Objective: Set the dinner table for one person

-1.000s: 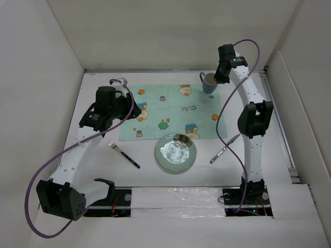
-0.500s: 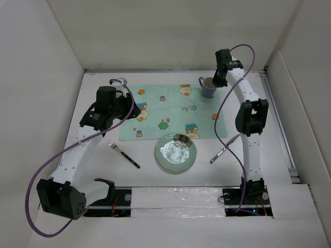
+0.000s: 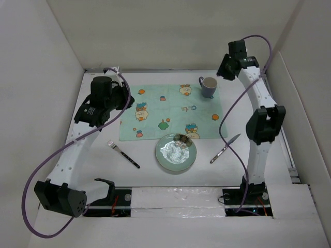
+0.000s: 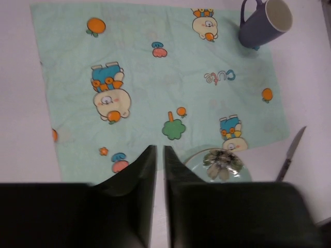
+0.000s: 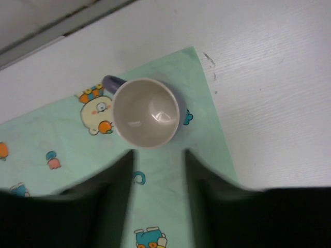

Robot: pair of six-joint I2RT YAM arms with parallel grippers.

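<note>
left gripper: fingers almost together, only a thin slit between them, nothing in it. It hangs by the left edge of the mint placemat. plate sits just right of the tips at the near mat edge, partly hidden by the fingers. knife lies further right, off the mat, on the dinner table

right gripper: jaws partly open, empty, above the mat's far right corner. mug stands upright just beyond the tips, untouched, handle on its far left side. Bare white tabletop to the right and beyond
</note>
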